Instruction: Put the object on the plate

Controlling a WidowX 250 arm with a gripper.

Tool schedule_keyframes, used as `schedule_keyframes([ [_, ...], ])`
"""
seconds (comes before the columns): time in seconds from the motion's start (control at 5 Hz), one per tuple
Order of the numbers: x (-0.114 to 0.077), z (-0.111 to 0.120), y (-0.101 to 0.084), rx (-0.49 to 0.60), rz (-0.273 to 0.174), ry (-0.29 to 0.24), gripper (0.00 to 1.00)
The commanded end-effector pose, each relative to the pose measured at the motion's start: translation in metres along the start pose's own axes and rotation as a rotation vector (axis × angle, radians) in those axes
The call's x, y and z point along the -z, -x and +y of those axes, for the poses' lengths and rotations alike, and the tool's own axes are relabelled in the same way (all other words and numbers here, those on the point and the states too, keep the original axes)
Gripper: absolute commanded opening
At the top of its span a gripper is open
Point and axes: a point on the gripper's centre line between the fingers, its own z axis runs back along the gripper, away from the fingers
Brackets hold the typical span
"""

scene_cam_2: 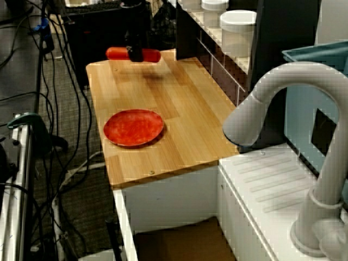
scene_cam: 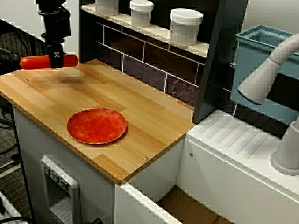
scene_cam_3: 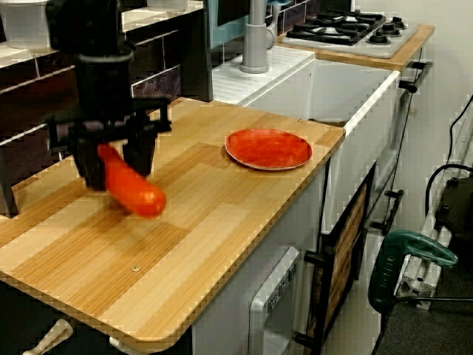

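The object, a smooth red-orange sausage-shaped cylinder (scene_cam: 32, 61) (scene_cam_2: 118, 53) (scene_cam_3: 133, 187), hangs level above the far left corner of the wooden counter. My black gripper (scene_cam: 56, 59) (scene_cam_2: 135, 54) (scene_cam_3: 114, 159) is shut on its middle, and both ends stick out past the fingers. The plate (scene_cam: 97, 126) (scene_cam_2: 134, 128) (scene_cam_3: 268, 148), flat, round and red-orange, lies bare on the counter nearer the front edge, well apart from the gripper.
White lidded jars (scene_cam: 186, 26) (scene_cam_2: 237, 24) stand on a tiled shelf behind the counter (scene_cam: 117, 93). A grey faucet (scene_cam: 271, 70) (scene_cam_2: 283, 109) and a white sink surface (scene_cam: 243, 154) lie to the right. Cables (scene_cam_2: 49, 81) hang off the counter's left side.
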Motion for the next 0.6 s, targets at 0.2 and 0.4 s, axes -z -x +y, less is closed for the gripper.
schedule_keyframes([
  [0.2, -0.060, -0.056, -0.011, 0.255, -0.090, -0.046, 0.00],
  [0.4, -0.062, -0.081, -0.001, 0.295, -0.099, -0.059, 0.00],
])
